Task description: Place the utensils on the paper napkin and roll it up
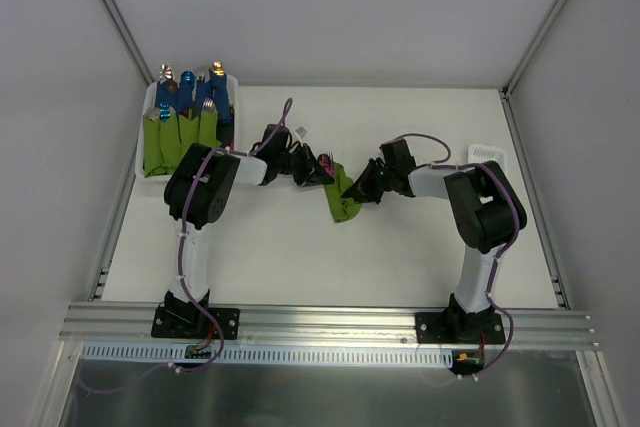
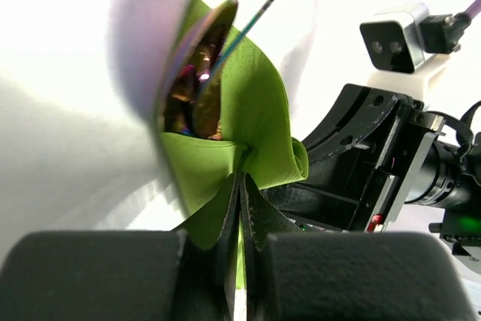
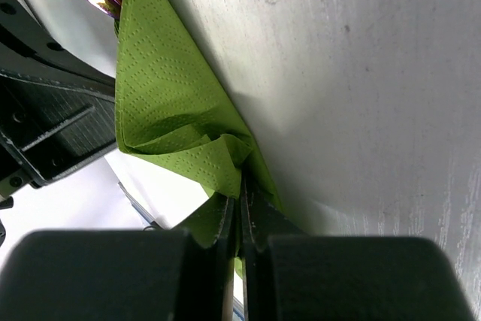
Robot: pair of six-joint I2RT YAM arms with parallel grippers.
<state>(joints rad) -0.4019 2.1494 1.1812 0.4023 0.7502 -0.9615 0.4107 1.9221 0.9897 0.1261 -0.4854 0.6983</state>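
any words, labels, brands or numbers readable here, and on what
None can be read.
The paper napkin is plain embossed green, the utensils bear no marking, the white bin shows no label.
A small red spot on the right arm's black housing is too blurred to tell.

A white bin [image 1: 143,137] is sitting at the tabletop's [image 1: 300,257] back left corner, holding utensil bundles [image 1: 178,135] side by side, a back row wrapped in blue and a front row in green; a small white ridged piece [image 1: 487,153] is lying near the right edge.
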